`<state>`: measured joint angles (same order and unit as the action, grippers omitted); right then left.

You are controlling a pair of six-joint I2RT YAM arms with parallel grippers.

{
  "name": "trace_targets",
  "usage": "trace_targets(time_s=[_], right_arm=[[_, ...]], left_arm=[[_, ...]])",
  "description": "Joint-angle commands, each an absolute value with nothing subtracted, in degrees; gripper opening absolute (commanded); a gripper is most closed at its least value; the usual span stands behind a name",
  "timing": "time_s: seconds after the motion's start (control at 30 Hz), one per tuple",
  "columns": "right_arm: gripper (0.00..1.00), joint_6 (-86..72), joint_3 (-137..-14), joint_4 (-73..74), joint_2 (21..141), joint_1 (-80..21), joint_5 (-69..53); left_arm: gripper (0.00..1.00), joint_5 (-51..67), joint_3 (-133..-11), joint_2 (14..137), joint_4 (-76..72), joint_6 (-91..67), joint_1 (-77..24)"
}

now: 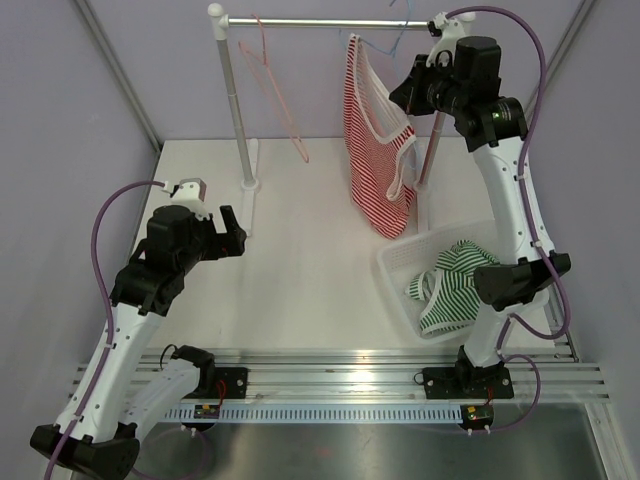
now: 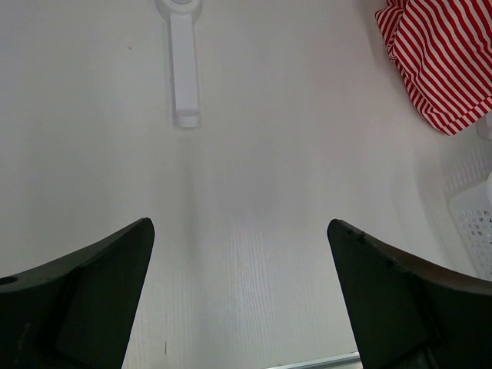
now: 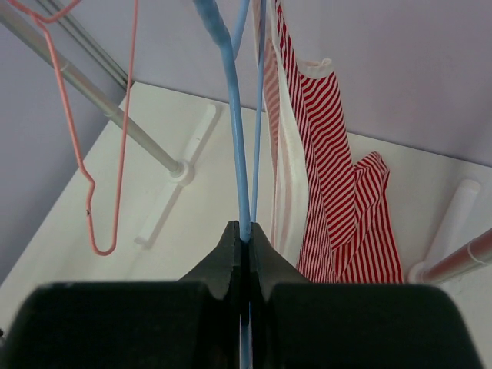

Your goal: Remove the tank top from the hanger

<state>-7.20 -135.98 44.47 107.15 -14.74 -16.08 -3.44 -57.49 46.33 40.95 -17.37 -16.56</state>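
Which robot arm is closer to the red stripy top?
The right arm: its jaws are shut on the blue hanger, beside the top. The left arm sits low, far to its left.

The left arm (image 1: 120,330) leans up from its base and bends forward at the elbow, staying low. The left gripper (image 1: 232,232) points ahead and down. Its 2 fingers (image 2: 92,292) stand wide apart with nothing between them. The right arm (image 1: 515,190) stretches up tall and bends to the left at the top. The right gripper (image 3: 244,238) is high up, its 2 fingers pinched tight on the thin wire of the blue hanger (image 3: 233,115).
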Motion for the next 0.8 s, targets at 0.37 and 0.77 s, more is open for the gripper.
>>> trace_targets(time_s=[0.37,0.77], right_arm=[[0.0,-14.33,-131.49,49.92,95.46,-25.3,-12.49],[0.0,-17.05,-120.76,50.88,84.03,-37.61,-0.61]], left_arm=[[0.99,0.62,-71.53,48.42,39.9,-20.21,-17.75],[0.99,-0.61,-93.06,60.46,35.51,-13.19,-30.22]])
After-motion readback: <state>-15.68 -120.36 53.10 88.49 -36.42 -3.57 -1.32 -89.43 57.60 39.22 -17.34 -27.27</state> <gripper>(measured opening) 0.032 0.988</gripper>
